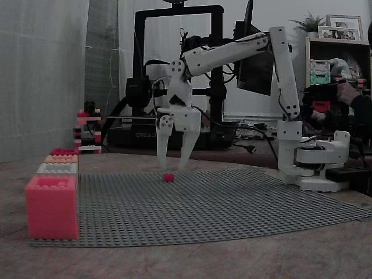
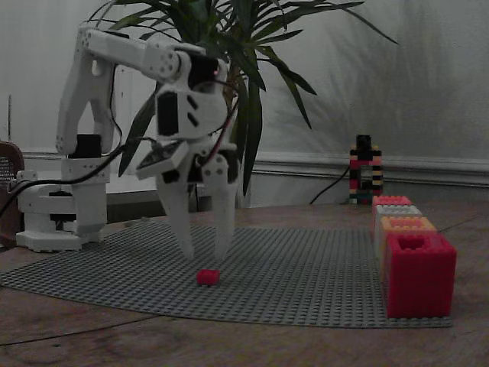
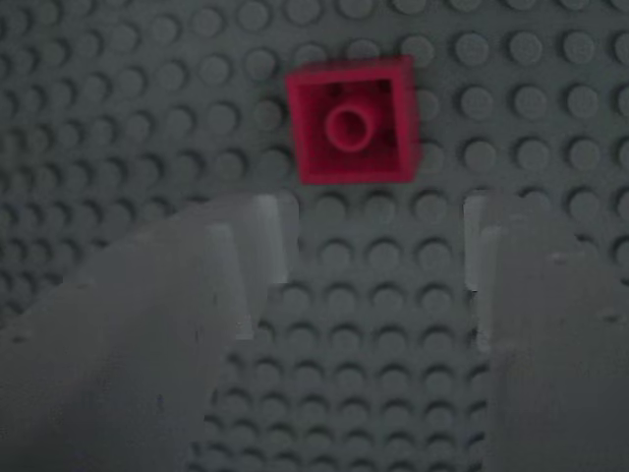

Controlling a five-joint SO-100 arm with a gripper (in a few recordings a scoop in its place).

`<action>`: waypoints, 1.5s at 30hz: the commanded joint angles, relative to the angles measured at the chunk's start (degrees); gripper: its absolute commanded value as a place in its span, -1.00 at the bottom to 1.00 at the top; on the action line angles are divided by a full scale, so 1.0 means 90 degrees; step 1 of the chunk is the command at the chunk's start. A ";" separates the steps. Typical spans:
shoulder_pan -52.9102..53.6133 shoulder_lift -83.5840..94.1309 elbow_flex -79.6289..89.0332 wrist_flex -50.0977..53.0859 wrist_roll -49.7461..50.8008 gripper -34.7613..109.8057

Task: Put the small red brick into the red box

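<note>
Grey studded baseplate [image 1: 232, 203] carries the small red brick [image 1: 168, 177], lying free near its middle. The white gripper [image 1: 175, 164] hangs just above the brick, fingers partly open, holding nothing. The red box [image 1: 64, 151] probably sits farthest back in the row of boxes at the plate's left edge.

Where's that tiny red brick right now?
The small red brick lies on the grey studded baseplate, just below the open hand. In the wrist view it sits a little beyond the fingertips, untouched.
</note>
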 commanded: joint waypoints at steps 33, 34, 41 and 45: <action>0.0244 -0.0381 -0.0479 -0.0635 -0.0078 -0.52; 0.0244 -0.0371 -0.0518 -0.0635 -0.0039 -0.52; 0.0137 -0.0684 -0.2480 -0.0078 0.0645 -0.52; -0.0039 -0.1162 -0.4092 0.0107 0.1270 -0.52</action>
